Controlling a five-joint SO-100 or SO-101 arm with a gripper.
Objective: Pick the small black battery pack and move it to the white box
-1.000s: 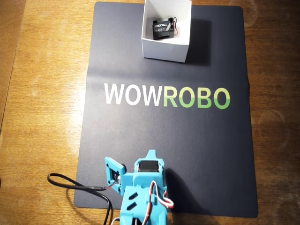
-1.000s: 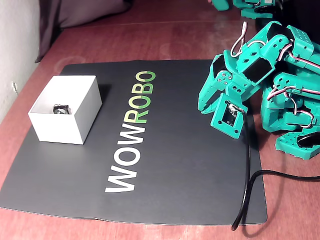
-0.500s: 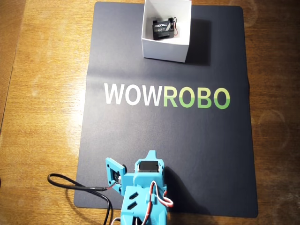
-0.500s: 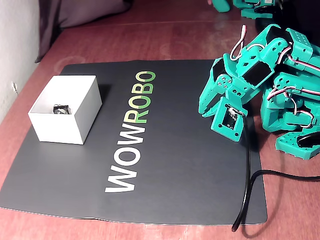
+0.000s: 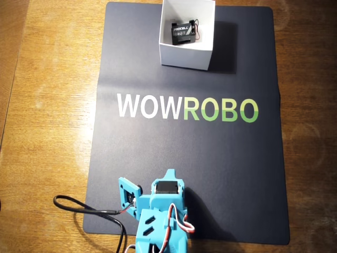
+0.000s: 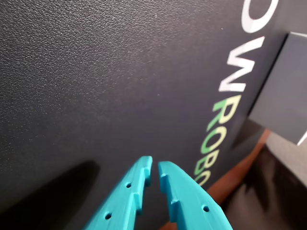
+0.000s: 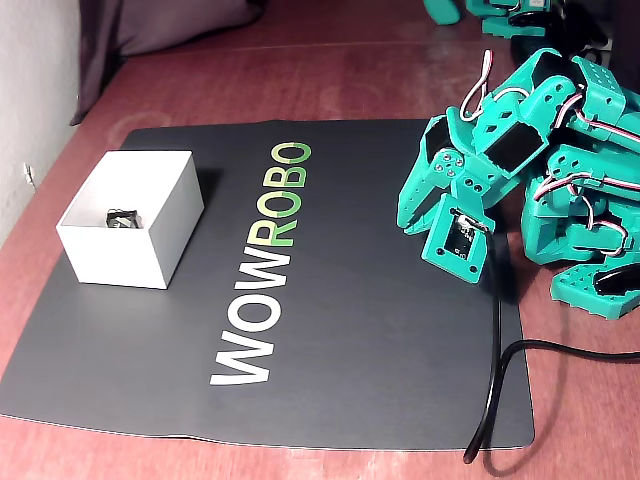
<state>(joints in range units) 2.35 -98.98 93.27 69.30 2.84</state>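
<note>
Inside the square white cardboard box (image 5: 186, 54), near the far edge of the black rubbery mat (image 5: 237, 174) with its white-and-green WOWROBO lettering (image 5: 187, 108), the small black rectangular battery pack (image 5: 180, 32) lies flat on the box floor with its PROCELL print facing up and its thin wires trailing toward the right wall in the overhead view. The fixed view shows only a dark sliver of it over the box's near wall (image 7: 128, 216).

Over the last second almost nothing has shifted. The box and pack sit exactly where they were, and the overhead view is unchanged. The only difference is in the fixed view, where the folded teal plastic arm (image 7: 520, 115) has tucked a touch closer to its base and then stopped, matching the picture from half a second back.

The teal gripper (image 6: 154, 173) hangs over bare mat, well apart from the box, whose corner shows at the right edge of the wrist view (image 6: 283, 105). Its fingers are nearly together with a thin slit between the tips and nothing held.

Judging from this, the transfer looks finished: the pack is in the box, the arm is folded near its base, and no further move seems called for
</note>
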